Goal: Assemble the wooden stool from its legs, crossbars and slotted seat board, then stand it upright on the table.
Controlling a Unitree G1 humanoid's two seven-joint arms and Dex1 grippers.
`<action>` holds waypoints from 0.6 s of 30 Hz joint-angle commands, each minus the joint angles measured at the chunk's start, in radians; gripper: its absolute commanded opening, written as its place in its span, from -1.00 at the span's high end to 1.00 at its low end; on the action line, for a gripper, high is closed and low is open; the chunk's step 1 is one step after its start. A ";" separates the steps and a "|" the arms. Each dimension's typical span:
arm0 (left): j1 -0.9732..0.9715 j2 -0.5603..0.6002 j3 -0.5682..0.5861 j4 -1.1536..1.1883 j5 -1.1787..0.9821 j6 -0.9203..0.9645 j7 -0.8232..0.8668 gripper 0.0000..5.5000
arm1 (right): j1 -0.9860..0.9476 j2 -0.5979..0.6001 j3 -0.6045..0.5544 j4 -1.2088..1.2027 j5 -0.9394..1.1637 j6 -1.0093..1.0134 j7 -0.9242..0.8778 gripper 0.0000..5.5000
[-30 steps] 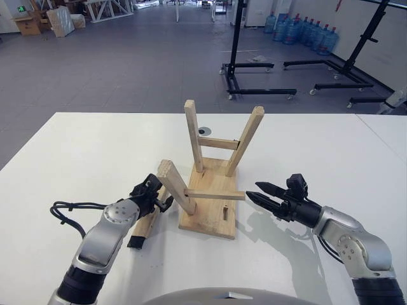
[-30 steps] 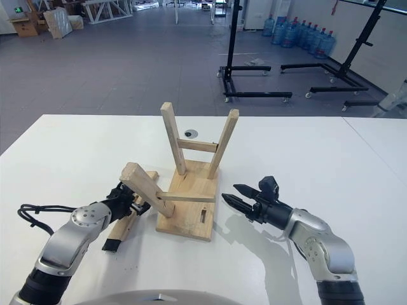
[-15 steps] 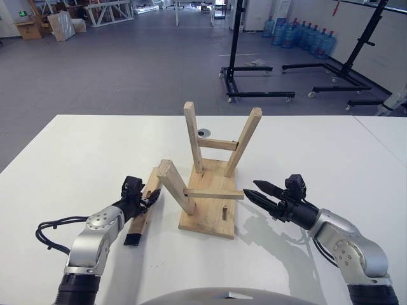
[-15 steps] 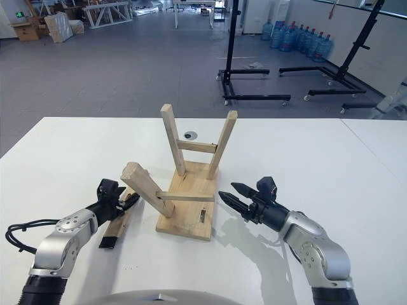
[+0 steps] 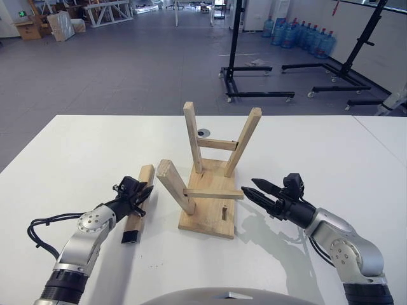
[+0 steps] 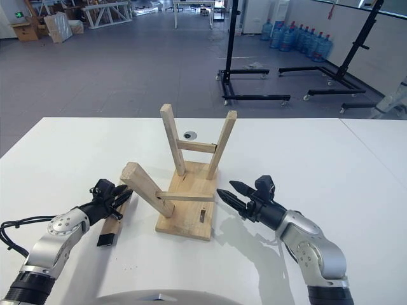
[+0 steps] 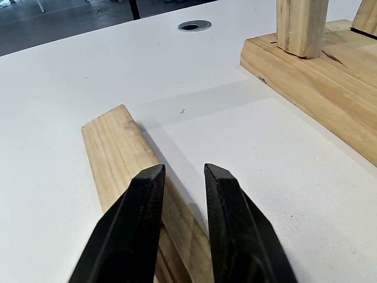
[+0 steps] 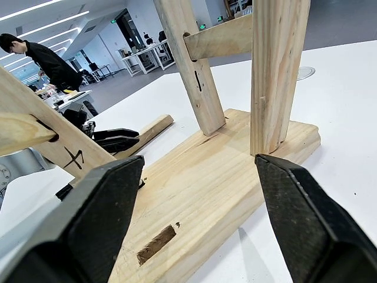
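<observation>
The slotted seat board [image 5: 210, 216] lies flat on the white table [image 5: 331, 146]. Two legs [image 5: 193, 136] stand in its far edge, joined by a crossbar [image 5: 218, 143]. A third leg [image 5: 175, 186] leans tilted at the board's left, with a crossbar [image 5: 215, 194] sticking out to the right. A loose leg [image 5: 145, 174] lies left of the board. My left gripper [image 5: 146, 192] hovers just over it, fingers [image 7: 144, 224] narrowly open with nothing between them. My right gripper [image 5: 249, 186] is partly open, just right of the board and level with that crossbar's free end.
A round hole [image 5: 203, 132] is set in the table behind the stool. A black cable [image 5: 44, 225] loops off my left arm at the near left. The loose leg's near end carries a black cap [image 5: 129, 238]. Open table stretches to the right.
My left gripper moved slightly leftward over the loose leg. My right gripper crept left toward the crossbar's end. The loose leg shifted left; the other stool parts stayed put.
</observation>
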State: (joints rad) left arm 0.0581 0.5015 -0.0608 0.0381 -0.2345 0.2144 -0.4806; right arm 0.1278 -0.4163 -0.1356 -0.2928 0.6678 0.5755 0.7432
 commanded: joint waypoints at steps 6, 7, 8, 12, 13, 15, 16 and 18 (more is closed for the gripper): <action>0.019 -0.097 0.174 0.147 -0.050 0.034 0.157 0.52 | -0.027 0.001 0.021 -0.044 -0.010 -0.026 -0.027 -0.26; 0.005 -0.104 0.187 0.089 -0.056 0.059 0.184 0.46 | -0.029 -0.001 0.022 -0.043 -0.009 -0.027 -0.028 -0.26; -0.010 -0.113 0.198 0.028 -0.063 0.092 0.215 0.39 | -0.031 -0.002 0.022 -0.042 -0.009 -0.027 -0.028 -0.26; -0.126 -0.187 0.249 -0.195 -0.094 0.271 0.396 0.19 | -0.036 -0.003 0.036 -0.037 -0.020 -0.031 -0.029 -0.26; -0.152 -0.212 0.265 -0.244 -0.112 0.336 0.442 0.13 | -0.034 -0.002 0.039 -0.038 -0.023 -0.031 -0.030 -0.26; -0.187 -0.244 0.286 -0.314 -0.128 0.448 0.516 0.05 | -0.026 0.001 0.045 -0.043 -0.028 -0.034 -0.032 -0.26; -0.200 -0.261 0.302 -0.344 -0.132 0.523 0.562 0.00 | -0.023 0.002 0.048 -0.045 -0.030 -0.036 -0.033 -0.26; -0.199 -0.278 0.310 -0.393 -0.117 0.671 0.632 -0.09 | -0.017 0.004 0.053 -0.051 -0.031 -0.038 -0.037 -0.26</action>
State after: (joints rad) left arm -0.1397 0.2379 0.2369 -0.3134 -0.3651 0.7630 0.0941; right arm 0.1057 -0.4143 -0.0874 -0.3294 0.6470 0.5434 0.7155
